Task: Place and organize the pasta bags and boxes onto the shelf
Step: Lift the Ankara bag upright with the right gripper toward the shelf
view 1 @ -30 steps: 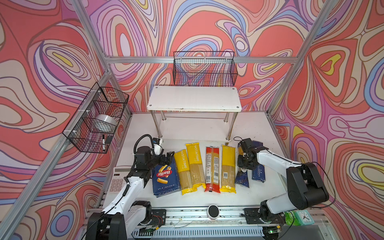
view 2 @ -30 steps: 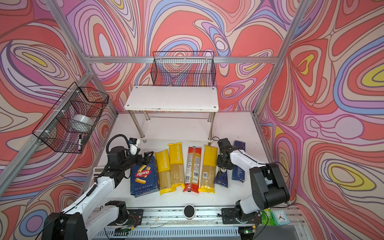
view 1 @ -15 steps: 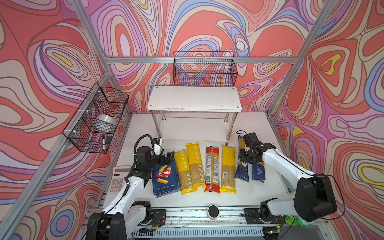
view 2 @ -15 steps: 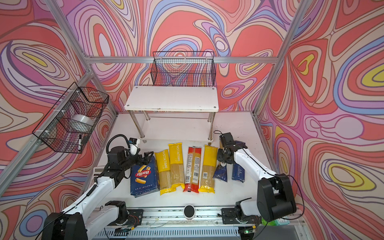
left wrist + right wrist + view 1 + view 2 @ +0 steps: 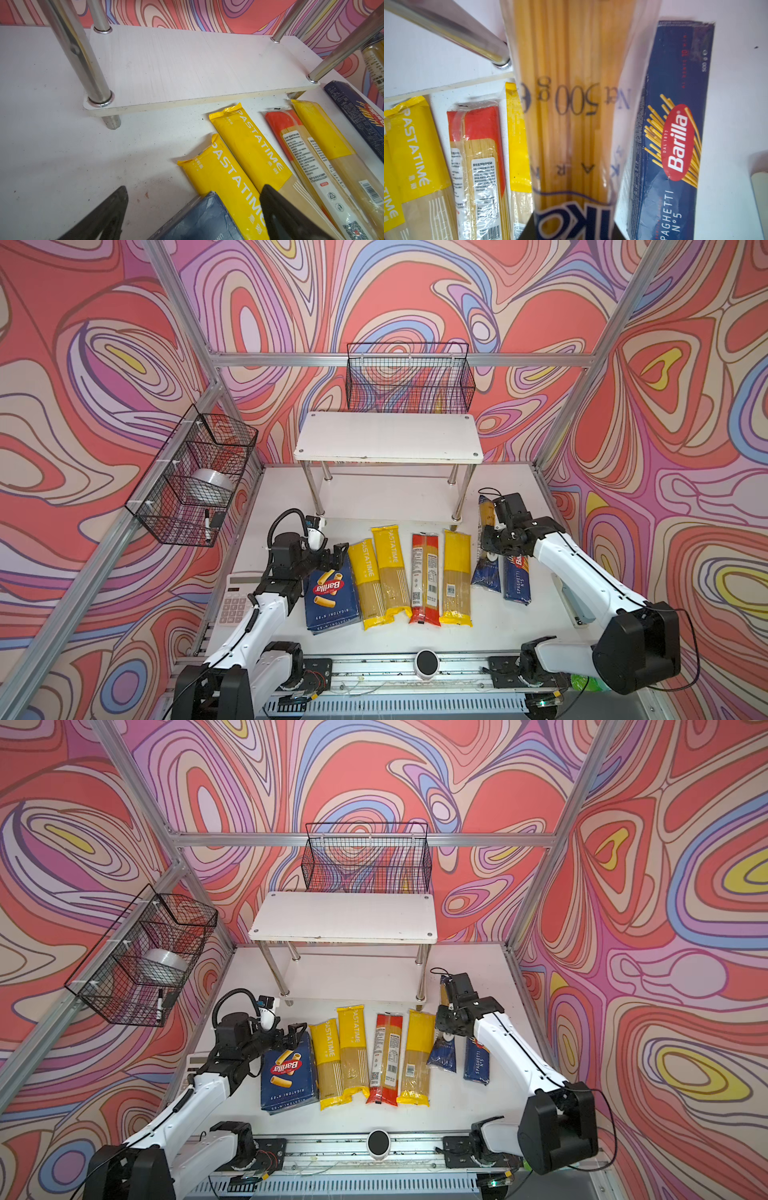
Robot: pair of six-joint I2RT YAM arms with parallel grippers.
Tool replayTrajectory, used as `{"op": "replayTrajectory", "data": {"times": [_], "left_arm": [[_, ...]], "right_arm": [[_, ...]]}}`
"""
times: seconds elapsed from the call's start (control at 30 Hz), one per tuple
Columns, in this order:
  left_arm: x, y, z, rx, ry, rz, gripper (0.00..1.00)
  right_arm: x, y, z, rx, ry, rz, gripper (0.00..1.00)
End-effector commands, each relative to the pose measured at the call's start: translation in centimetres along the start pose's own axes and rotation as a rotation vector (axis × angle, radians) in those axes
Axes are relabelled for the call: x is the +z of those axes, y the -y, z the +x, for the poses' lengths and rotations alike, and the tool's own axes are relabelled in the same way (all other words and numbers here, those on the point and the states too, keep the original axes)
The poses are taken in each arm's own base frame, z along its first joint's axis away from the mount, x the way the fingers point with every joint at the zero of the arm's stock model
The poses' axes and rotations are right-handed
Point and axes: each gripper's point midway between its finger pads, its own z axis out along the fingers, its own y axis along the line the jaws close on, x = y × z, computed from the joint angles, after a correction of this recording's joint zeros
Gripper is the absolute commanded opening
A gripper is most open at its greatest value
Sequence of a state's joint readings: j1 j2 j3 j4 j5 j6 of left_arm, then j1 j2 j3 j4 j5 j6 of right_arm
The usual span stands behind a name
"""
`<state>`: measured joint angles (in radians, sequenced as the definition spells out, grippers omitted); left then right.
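PASTA CELL: A white tabletop [image 5: 498, 626] sits inside aluminium frame rails [image 5: 399, 359] and walls [image 5: 415, 290] papered in red, pink and lilac swirls. At the back stands the shelf [image 5: 388, 435], two white boards on chrome legs, w/ a black wire basket [image 5: 409, 377] hung on the rail behind it. A second wire basket [image 5: 195, 472] on the left wall holds a tape roll [image 5: 210, 481] and a marker [image 5: 206, 524]. A calculator [image 5: 235, 601] lies at the tabletop's left edge.

In front of the shelf a row lies flat on the tabletop, L to R in both top views: rigatoni box [image 5: 332, 601], three yellow bags [image 5: 390, 568] w/ the red bag [image 5: 424, 578] btwn the 2nd and 3rd, and the spaghetti box [image 5: 517, 578] far R.

The right gripper [image 5: 490, 547] is clamped about mid-length on the gold-and-navy bag [image 5: 571, 104], held above the tabletop btwn the 3rd yellow bag and the spaghetti box, its far end beside the shelf's front-right leg. Whether its near end touches down can't be told.

The left gripper [image 5: 194, 191] has its jaws wide apart, straddling the rigatoni box's far corner and gripping nothing.
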<state>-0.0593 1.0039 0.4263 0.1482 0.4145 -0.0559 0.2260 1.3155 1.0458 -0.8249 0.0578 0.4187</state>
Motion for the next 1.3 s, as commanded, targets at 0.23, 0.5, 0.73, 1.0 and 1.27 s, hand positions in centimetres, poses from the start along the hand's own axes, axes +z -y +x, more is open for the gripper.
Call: {"op": "replayTrajectory", "data": {"times": [0.23,0.5,0.73,1.0,1.27], "left_arm": [[-0.1,0.2,-0.6,0.017,0.005,-0.001,1.0],[-0.1,0.2,-0.6,0.017,0.005,0.0,1.0],[-0.1,0.2,-0.6,0.018,0.005,0.002,1.0],[-0.2,0.2,-0.7,0.019,0.008,0.0,1.0],[-0.2,0.2,-0.7,0.019,0.008,0.003,1.0]], "right_arm": [[-5.2,-0.4,-5.3,0.0,0.201,-0.034,0.0],[-7.2,-0.8,-7.1,-0.006,0.258,-0.052,0.0],[-9.2,-1.3,-9.0,-0.026,0.307,-0.057,0.0],[-12.1,-2.0,-11.6,-0.049,0.368,-0.061,0.0],[-14.0,-2.9,-13.4,-0.058,0.414,-0.088,0.0]]}}
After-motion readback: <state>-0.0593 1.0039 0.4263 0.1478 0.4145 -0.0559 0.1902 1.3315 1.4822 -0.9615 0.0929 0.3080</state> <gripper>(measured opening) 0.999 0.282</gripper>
